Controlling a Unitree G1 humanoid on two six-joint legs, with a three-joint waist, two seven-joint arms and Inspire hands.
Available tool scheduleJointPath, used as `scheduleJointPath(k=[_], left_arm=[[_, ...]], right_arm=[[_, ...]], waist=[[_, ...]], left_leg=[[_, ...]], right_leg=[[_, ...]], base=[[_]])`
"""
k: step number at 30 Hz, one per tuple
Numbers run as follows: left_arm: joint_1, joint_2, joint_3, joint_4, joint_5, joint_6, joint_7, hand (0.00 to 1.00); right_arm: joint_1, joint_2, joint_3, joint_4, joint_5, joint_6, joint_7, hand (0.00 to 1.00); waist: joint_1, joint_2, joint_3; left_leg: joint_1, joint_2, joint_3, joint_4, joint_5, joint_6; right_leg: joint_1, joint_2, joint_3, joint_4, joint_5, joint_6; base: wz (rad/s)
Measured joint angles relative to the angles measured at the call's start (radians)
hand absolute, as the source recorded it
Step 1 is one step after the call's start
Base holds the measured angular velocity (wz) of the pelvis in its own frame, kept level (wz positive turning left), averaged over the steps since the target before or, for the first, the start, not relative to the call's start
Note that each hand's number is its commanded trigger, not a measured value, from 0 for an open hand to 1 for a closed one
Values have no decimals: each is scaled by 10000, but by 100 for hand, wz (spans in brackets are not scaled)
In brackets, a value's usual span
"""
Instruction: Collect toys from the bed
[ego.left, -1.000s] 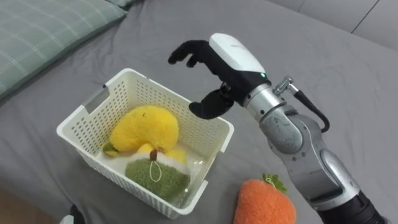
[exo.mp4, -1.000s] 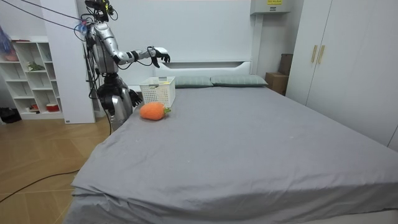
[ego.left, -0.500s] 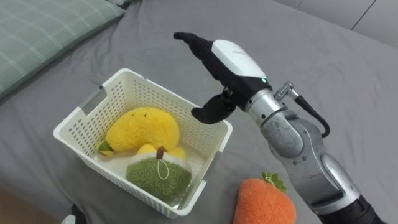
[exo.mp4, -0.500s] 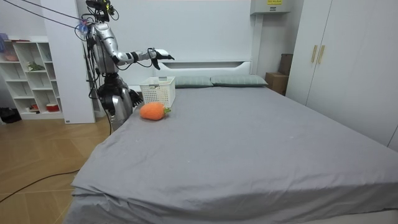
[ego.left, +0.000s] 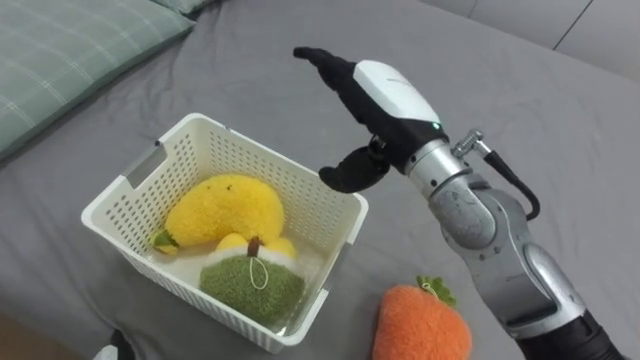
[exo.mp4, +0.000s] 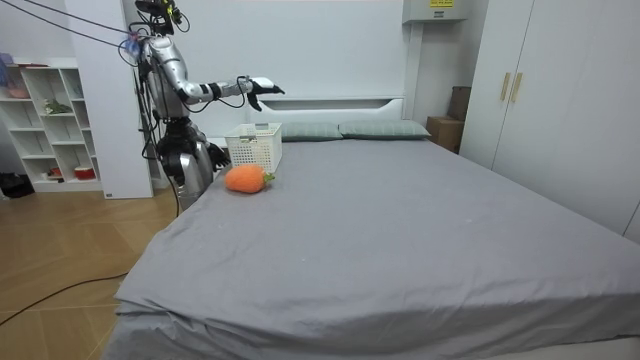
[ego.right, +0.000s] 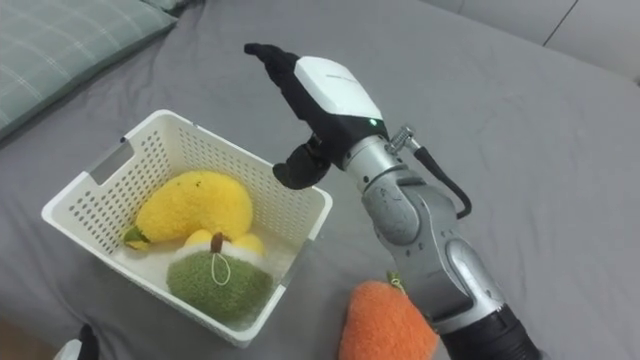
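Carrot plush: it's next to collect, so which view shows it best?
The room view: the carrot plush lies whole on the bed beside the white basket. Both eye views show it nearer, but the bottom edge cuts it off, leaving its leafy top.

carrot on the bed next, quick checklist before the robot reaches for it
1. Right hand empty: ok, fingers straight, above the basket's far side.
2. Carrot free to grasp: ok, lies on the bed beside the basket, nothing on it.
3. Basket upright: ok.
4. Room in basket: cannot tell; yellow toy and green toy cover most of its floor.
5. Path from hand to carrot: ok, nothing in the way.
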Motion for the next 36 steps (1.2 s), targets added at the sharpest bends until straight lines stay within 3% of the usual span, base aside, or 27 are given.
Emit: scheduleJointPath(k=[8,15,18,24,29,36], left_arm=[[23,-2,59,42,0,-1,193,0],[168,-21,190,44,-80,21,333,0],[270,-68,183,43,-80,63,386,0],[378,-70,188,52,-89,86,380,0],[530,-67,196,55,-91,87,354,0],[686,-64,176,106,-86,80,382,0]], right_arm=[[151,-283,-92,176,218,-74,-251,0],[846,-288,-1011,439,624,-111,-291,0],[1477,-275,-1421,658,1386,-104,-481,0],[1524,-248,-1631,1739,1815,-96,-576,0],[2010,-74,-2005,2005,1818,-90,-703,0],[2871,23,-2013,2011,2033,-91,-682,0]], waist=[[-90,12,8],[-267,32,9],[-377,87,-16],[-760,266,-52],[-921,399,-141],[-1129,473,-96]], left_leg=[[85,4,68,-2,0,0],[133,7,154,-7,-1,0],[158,7,221,-11,-1,1],[148,31,338,-7,-2,-1],[174,25,341,-3,-2,-1],[215,29,388,-5,-4,0]], right_leg=[[22,-6,1,1,0,1],[28,-2,99,5,2,3],[25,-3,221,5,3,5],[15,14,287,6,0,12],[47,9,312,13,0,12],[50,9,313,22,1,14]], base=[[-1],[-3],[-8],[-6],[0],[-2]])
